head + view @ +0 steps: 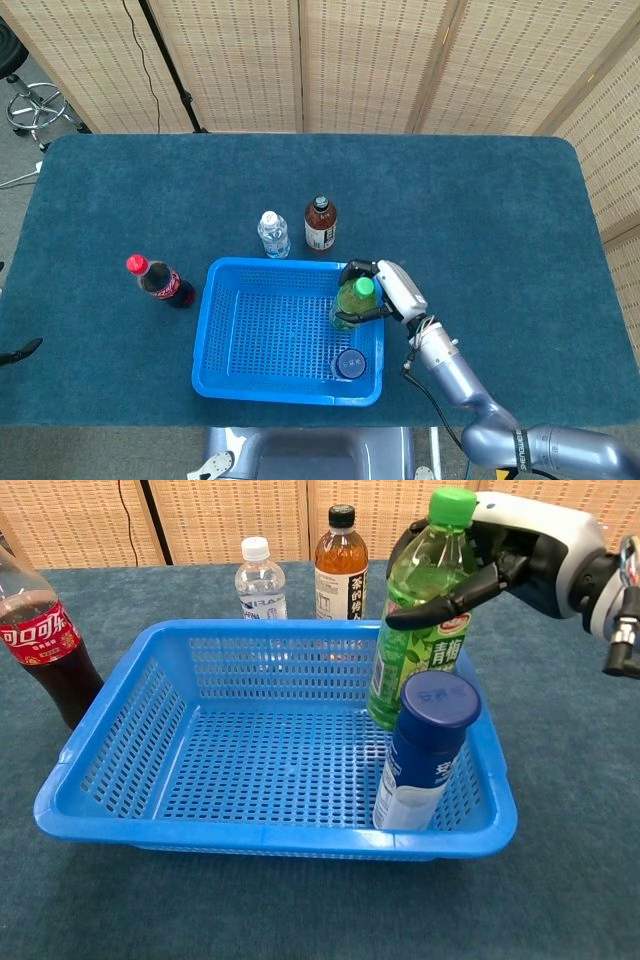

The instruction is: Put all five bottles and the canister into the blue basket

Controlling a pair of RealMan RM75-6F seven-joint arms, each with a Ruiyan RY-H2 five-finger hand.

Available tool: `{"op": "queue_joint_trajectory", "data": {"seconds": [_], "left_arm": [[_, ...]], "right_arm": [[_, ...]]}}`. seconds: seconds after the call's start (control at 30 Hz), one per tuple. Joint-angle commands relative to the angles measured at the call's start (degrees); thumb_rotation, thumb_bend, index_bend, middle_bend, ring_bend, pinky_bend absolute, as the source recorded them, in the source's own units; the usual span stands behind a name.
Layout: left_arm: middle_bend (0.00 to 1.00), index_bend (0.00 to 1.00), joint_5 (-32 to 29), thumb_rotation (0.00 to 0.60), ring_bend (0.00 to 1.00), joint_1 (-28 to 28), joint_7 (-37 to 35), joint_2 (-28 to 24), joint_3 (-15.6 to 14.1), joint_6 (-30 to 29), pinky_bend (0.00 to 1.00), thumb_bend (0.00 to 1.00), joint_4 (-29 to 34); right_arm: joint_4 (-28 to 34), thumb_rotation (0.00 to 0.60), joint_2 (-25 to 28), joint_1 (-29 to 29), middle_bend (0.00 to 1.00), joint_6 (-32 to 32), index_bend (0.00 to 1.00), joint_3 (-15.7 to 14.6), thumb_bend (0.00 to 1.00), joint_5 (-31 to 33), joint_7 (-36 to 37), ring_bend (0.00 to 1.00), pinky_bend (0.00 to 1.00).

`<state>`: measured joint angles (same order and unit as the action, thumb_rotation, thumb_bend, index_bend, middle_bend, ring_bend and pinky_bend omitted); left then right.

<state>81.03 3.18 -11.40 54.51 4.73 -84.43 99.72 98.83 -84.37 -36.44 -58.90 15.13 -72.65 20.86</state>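
The blue-capped white canister (428, 752) stands upright in the near right corner of the blue basket (95, 748), which sits at the near middle of the teal table (480, 200). Just behind the canister, the right hand (510, 552) grips the green tea bottle (420, 610) around its upper body, dark fingers (440, 605) wrapped across the front. The bottle is nearly upright, its base down inside the basket at the right side; whether it touches the basket floor cannot be told.

Left of the basket, the cola bottle (45, 630) stands on the table. Beyond the far wall of the basket, a clear water bottle (260, 580) and a brown tea bottle (340, 565) stand side by side.

The left hand shows only at the left edge of the head view.
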Motion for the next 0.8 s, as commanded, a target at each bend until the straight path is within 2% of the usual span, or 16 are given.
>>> {"op": "queue_joint_trajectory", "data": {"seconds": [0.03,0.1,0.17,0.2,0.27,0.33,0.47,0.67,0.8], "left_arm": [[0.0,0.0,0.15,0.6,0.0,-0.03,0.05,0.01,-0.08,-0.06,0.0,0.04,0.07],[0.0,0.0,0.32,0.6,0.0,-0.09,0.15,0.06,-0.16,-0.18,0.0,0.04,0.12],[0.0,0.0,0.42,0.6,0.0,-0.12,0.22,0.09,-0.21,-0.24,0.0,0.04,0.15],[0.0,0.0,0.47,0.6,0.0,-0.12,0.3,0.12,-0.23,-0.26,0.0,0.04,0.16],[0.0,0.0,0.53,0.6,0.0,-0.12,0.52,0.19,-0.27,-0.3,0.0,0.04,0.16],[0.0,0.0,0.49,0.6,0.0,-0.15,0.64,0.25,-0.26,-0.37,0.0,0.04,0.17],[0.0,0.0,0.38,0.6,0.0,-0.31,0.59,0.3,-0.14,-0.77,0.0,0.04,0.13],[0.0,0.0,-0.02,0.6,0.0,-0.2,0.89,0.52,0.08,-0.68,0.0,0.04,0.05],[0.0,0.0,-0.51,0.6,0.0,0.0,1.74,0.95,0.46,-0.74,0.0,0.04,-0.02]], "right_arm": [[-2.23,0.6,0.99,0.57,0.38,-0.32,0.39,-2.38,0.34,-4.38,0.42,0.35,0.39],[-2.4,0.6,1.91,0.8,0.22,-0.18,0.28,-3.34,0.23,-5.81,0.68,0.17,0.27],[-2.02,0.6,3.22,0.8,0.11,0.71,0.2,-4.14,0.12,-6.56,0.89,0.06,0.19],[-1.83,0.6,3.93,0.94,0.06,0.73,0.16,-4.42,0.06,-6.93,0.8,0.02,0.15],[-1.42,0.6,4.91,1.47,0.01,-0.28,0.09,-4.51,0.0,-7.48,0.41,0.0,0.09],[-1.2,0.6,5.34,1.83,0.0,-1.34,0.05,-4.13,0.0,-7.45,-0.01,0.0,0.07],[-0.14,0.6,7.64,2.1,0.0,-3.54,0.0,-1.32,0.0,-6.08,-0.87,0.0,0.06],[-0.28,0.6,10.59,0.59,0.0,-2.11,0.0,4.01,0.0,-0.2,0.4,0.0,0.03],[-2.15,0.6,10.61,-0.53,0.0,-0.52,0.0,5.53,0.0,2.14,1.27,0.0,0.0]]}}
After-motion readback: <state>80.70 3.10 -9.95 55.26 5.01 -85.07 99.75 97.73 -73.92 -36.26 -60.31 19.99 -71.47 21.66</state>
